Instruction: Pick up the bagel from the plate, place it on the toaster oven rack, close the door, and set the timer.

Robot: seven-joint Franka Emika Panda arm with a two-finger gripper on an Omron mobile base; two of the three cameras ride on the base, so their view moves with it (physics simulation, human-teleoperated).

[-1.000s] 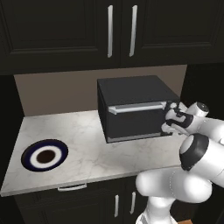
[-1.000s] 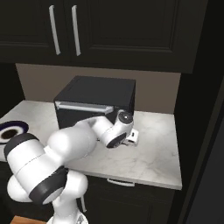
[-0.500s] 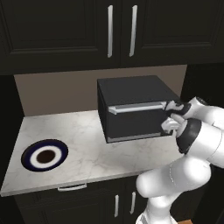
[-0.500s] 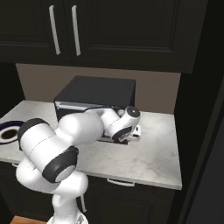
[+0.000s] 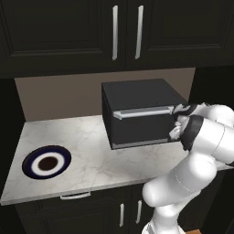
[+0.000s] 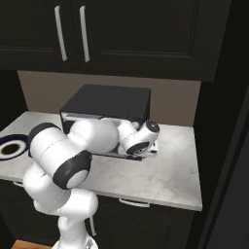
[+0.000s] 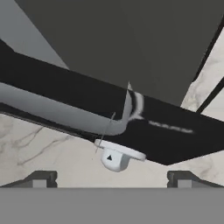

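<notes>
At the right of the left base view, the end effector (image 5: 177, 122), spread wide and empty, sits by the door (image 5: 139, 129) handle's end; the plate (image 5: 46, 162) lies lower left on the bench (image 5: 91, 155).

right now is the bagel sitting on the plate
No, in the left base view the plate on the counter shows only its dark brown centre, with nothing resting on it.

No readable text, brand or number anywhere I look. One sign: a small dark triangular pointer on the white knob (image 7: 114, 158) just beside the door (image 7: 131, 127). No lettering legible around it.
</notes>
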